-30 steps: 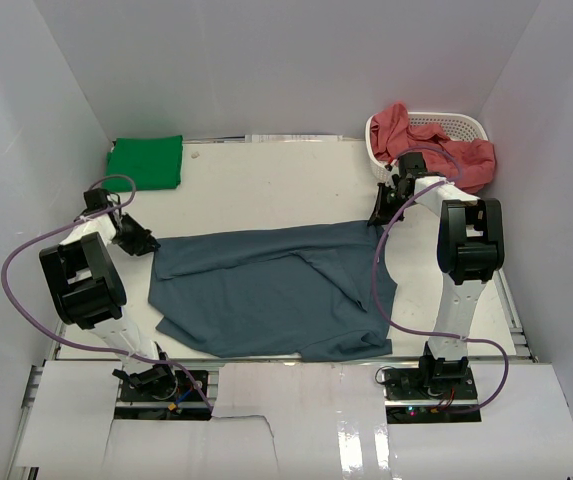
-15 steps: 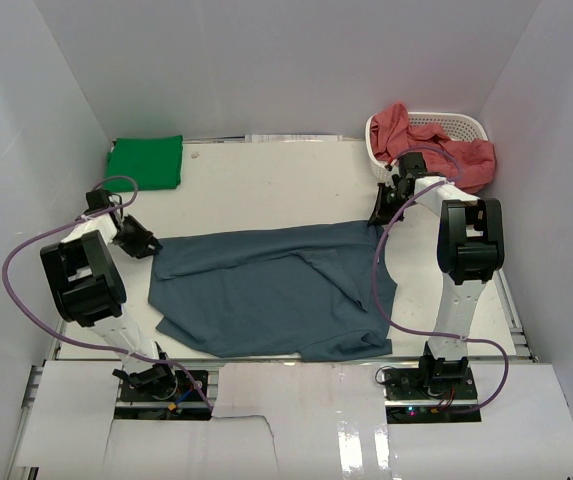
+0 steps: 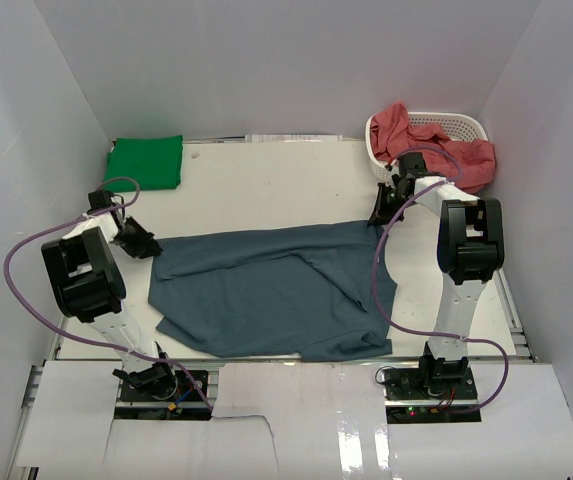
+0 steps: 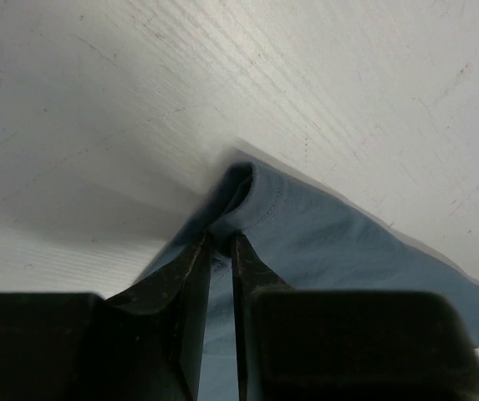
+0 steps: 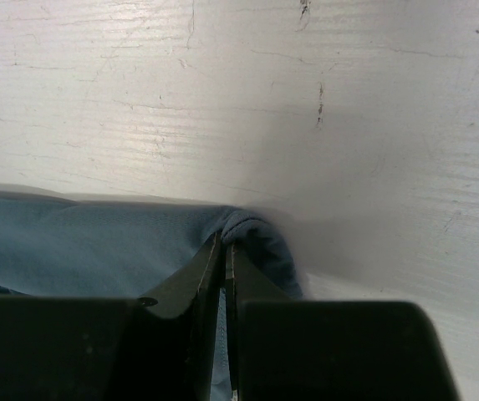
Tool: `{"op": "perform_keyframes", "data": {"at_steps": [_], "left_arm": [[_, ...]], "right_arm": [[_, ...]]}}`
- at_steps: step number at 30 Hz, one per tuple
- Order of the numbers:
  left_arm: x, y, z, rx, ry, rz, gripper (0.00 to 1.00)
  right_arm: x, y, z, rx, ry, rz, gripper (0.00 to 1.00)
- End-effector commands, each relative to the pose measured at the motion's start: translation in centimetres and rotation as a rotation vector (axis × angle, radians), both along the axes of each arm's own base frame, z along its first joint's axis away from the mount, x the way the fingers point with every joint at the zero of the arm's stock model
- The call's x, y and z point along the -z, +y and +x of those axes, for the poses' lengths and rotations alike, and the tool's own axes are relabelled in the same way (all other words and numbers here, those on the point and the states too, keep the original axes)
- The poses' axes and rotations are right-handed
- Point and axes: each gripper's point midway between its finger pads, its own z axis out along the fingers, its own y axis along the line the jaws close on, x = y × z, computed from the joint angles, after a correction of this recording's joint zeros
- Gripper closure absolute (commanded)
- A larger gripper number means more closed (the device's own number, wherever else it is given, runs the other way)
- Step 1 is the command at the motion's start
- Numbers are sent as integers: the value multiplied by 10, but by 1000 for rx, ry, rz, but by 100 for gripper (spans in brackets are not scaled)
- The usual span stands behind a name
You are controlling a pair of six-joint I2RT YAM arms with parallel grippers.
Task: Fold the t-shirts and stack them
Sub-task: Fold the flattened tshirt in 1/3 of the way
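Observation:
The slate blue t-shirt (image 3: 276,295) lies spread across the middle of the table, with a diagonal fold on its right half. At the shirt's left corner my left gripper (image 3: 152,246) is low on the table. In the left wrist view its jaws (image 4: 221,236) stand narrow, pinching a raised fold of blue cloth (image 4: 306,225). My right gripper (image 3: 376,219) is at the shirt's far right corner, shut (image 5: 225,244) on a bunched hem of the blue cloth (image 5: 260,238). A bright green t-shirt (image 3: 146,162) lies folded at the far left. Salmon red t-shirts (image 3: 471,158) hang out of the basket.
The white perforated basket (image 3: 446,124) stands at the far right corner, just behind the right arm. White walls close in the table on the left, back and right. Purple cables loop off both arms.
The left arm has shifted slightly at the shirt's left corner. The shirt and the right arm look the same.

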Motion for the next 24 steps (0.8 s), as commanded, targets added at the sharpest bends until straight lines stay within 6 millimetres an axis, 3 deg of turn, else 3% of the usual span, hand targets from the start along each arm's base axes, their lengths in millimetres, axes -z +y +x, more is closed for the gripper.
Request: {"op": "perform_keyframes", "data": {"at_steps": [1, 5, 10, 22, 24], "left_arm": [[-7, 0, 7, 25, -22, 9, 75], [-1, -2, 4, 35, -7, -3, 80], [-4, -1, 6, 35, -12, 2, 93], [-43, 15, 35, 19, -61, 50, 94], [-40, 18, 34, 17, -46, 63, 94]], "right_arm": [[-5, 3, 2, -5, -15, 17, 92], [-4, 3, 1, -5, -12, 18, 92], [-3, 2, 0, -4, -9, 15, 92], [0, -2, -6, 0, 0, -5, 92], [2, -3, -7, 1, 3, -10, 92]]}}
